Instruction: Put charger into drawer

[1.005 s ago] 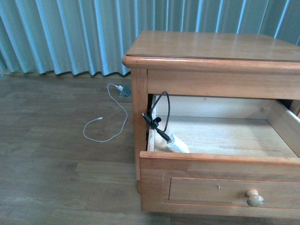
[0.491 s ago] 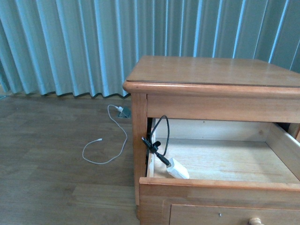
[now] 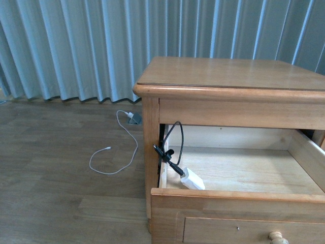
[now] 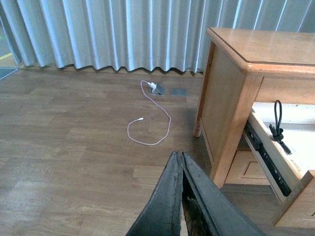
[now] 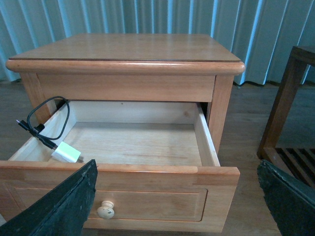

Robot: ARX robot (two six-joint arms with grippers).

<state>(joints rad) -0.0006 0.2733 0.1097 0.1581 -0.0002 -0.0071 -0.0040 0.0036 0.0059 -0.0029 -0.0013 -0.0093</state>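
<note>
The left gripper [image 4: 181, 156] has its two black, tapered fingers [image 4: 170, 196] pressed flat together along their length, with nothing between them; they hang over bare plank floor [image 4: 74, 147] beside the cabinet. The right gripper [image 5: 177, 164] is spread wide — its matte, rough-textured black pads [image 5: 69, 201] sit at opposite edges of the right wrist view and hold nothing, with the open drawer [image 5: 147, 169] showing between them.

The charger [image 3: 192, 180] lies inside that drawer, in the front corner on the robot's left. Its small white rectangular brick rests tilted on the pale bare-wood floor, touching or just beside the front panel. Its thin black cable [image 3: 172, 140] rises in a rounded loop, bundled at the neck, and leans over the drawer's side wall against the cabinet frame.

The drawer is pulled well out. Its front is smooth honey-brown wood with a recessed panel and a round pale knob [image 5: 105, 211]. The cabinet [image 3: 228, 76] above it has a flat, lightly glossy top with a rounded edge.

On the grey-brown wood-grain floor a long thin white cable [image 3: 119, 152] curls loosely, well apart from the cabinet — behind it hang pleated blue-grey curtains [image 3: 101, 46].
</note>
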